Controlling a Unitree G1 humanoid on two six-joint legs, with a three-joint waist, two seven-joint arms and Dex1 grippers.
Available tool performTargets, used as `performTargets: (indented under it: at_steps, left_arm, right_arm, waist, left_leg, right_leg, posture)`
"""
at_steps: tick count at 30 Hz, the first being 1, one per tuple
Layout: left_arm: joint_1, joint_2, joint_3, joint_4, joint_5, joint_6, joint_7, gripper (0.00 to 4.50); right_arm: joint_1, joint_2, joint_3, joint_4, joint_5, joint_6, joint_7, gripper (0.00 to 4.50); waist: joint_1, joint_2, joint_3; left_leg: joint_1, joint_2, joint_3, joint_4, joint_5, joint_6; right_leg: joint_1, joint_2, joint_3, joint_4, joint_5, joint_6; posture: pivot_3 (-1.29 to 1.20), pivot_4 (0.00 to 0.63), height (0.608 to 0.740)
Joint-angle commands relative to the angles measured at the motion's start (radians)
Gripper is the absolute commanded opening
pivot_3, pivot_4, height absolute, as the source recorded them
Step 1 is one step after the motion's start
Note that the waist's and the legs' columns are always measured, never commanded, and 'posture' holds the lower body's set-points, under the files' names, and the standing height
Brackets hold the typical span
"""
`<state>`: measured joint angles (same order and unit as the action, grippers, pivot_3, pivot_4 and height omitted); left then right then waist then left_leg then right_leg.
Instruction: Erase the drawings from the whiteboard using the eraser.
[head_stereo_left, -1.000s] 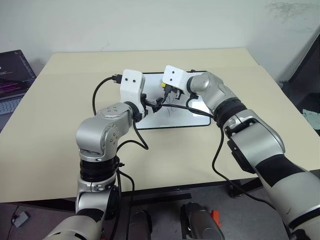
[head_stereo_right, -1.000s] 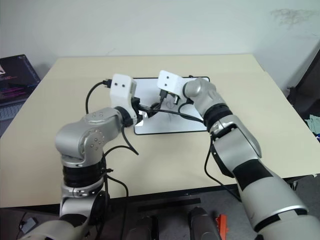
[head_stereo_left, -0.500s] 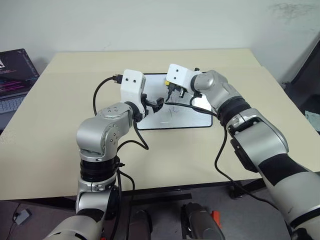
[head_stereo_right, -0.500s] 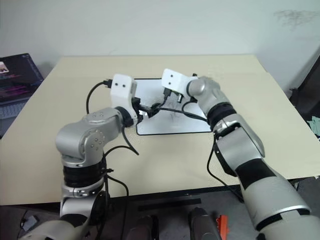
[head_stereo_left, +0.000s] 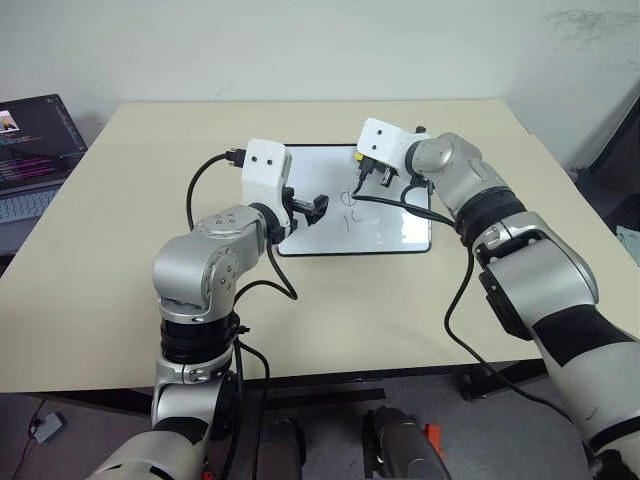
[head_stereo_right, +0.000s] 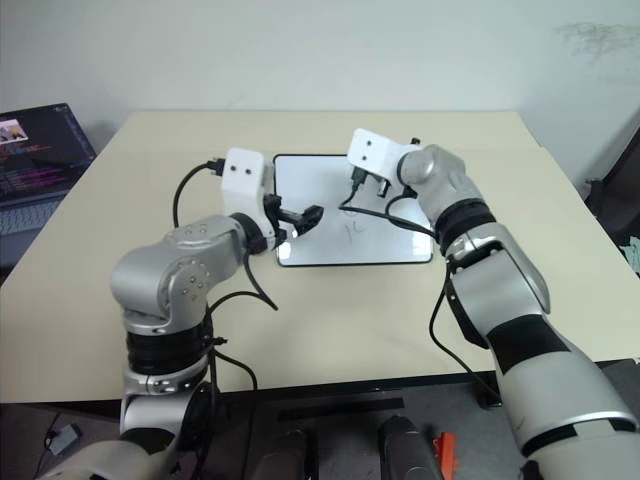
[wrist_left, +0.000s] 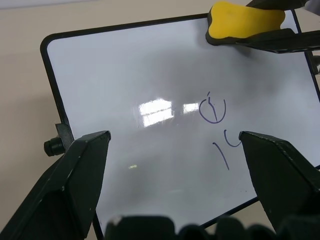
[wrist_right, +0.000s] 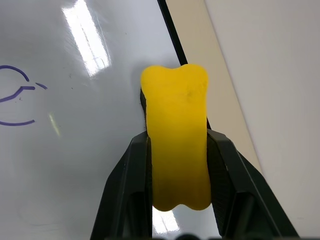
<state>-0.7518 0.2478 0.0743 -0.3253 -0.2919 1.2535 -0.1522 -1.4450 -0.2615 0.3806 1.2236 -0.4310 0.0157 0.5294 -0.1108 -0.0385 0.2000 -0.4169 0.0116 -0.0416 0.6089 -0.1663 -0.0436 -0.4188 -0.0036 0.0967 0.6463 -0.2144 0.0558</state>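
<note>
At the far left edge of the left eye view we see a laptop (head_stereo_left: 30, 135) with a lit screen, beside the beige surface (head_stereo_left: 120, 260). Moving right, our left tool (head_stereo_left: 318, 205) sits in the centre of the frame, just over the left edge of the whiteboard (head_stereo_left: 380, 235). In the left wrist view its two black fingers (wrist_left: 75, 175) stand wide apart with nothing between them, and the board spans the gap.

The board lies flat on the surface, slightly above the frame's centre, its black frame and a small knob (wrist_left: 52, 146) on the short side visible. The drawings (wrist_left: 212, 110) sit near the middle of the board: a circle with a stroke inside it and, just below it, a couple of short curved strokes (wrist_left: 225, 147).

Further right, our right tool (head_stereo_left: 362, 172) reaches in from the right, over the board's upper right part. It is clamped on the eraser (wrist_right: 175, 135), a yellow block squeezed between both fingers (wrist_right: 127, 175). In the right wrist view the eraser's front end is at the board's surface beside the board's black edge, apart from the circle (wrist_right: 15, 95); whether it presses on the board we cannot tell.
</note>
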Motion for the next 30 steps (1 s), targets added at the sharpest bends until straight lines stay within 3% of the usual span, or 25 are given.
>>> performTargets:
  at_steps: [1,9,17,24,30]
  left_arm:
    - [-0.017,0.003,-0.002,-0.022,-0.002,-0.026,-0.007,4.5]
    - [0.002,0.029,0.006,-0.032,-0.001,-0.005,-0.019,4.5]
    - [0.036,0.116,-0.002,-0.052,-0.03,0.006,-0.093,4.5]
    - [0.077,0.206,-0.011,-0.078,-0.092,0.014,-0.203,4.5]
    - [0.114,0.263,-0.028,-0.072,-0.118,-0.002,-0.253,4.5]
  right_arm:
    - [0.017,-0.038,0.0,0.006,-0.014,0.018,0.01,1.1]
    - [0.078,-0.084,-0.192,-0.255,0.218,-0.001,0.217,1.1]
    - [0.279,-0.21,-0.378,-0.696,0.438,0.219,0.318,1.1]
    - [0.495,-0.274,-0.558,-0.926,0.627,0.287,0.305,1.1]
    - [0.621,-0.303,-0.631,-1.0,0.679,0.293,0.235,1.09]
  waist:
    - [0.0,0.0,0.0]
    - [0.001,0.0,0.0]
    - [0.008,0.001,0.001]
    - [0.019,0.001,0.001]
    - [0.02,0.001,0.001]
  left_leg:
    - [0.0,0.0,0.0,0.0,0.0,0.0]
    - [-0.001,0.0,0.0,0.0,0.0,0.0]
    - [-0.004,0.001,0.0,-0.002,-0.001,-0.002]
    - [-0.004,0.0,0.001,-0.001,-0.001,-0.002]
    - [-0.004,0.0,0.001,-0.001,-0.001,-0.002]
  right_leg:
    - [0.0,0.0,0.0,0.0,0.0,0.0]
    - [-0.001,0.0,0.0,0.0,0.001,0.003]
    - [-0.003,0.0,0.0,-0.002,0.0,0.004]
    - [-0.003,0.0,0.0,-0.002,0.0,0.004]
    - [-0.003,0.0,0.0,-0.002,-0.002,0.001]
  posture:
    - [0.0,0.15,0.74]
    - [0.0,0.15,0.74]
    - [0.0,0.15,0.74]
    - [0.0,0.15,0.74]
    - [0.0,0.15,0.74]
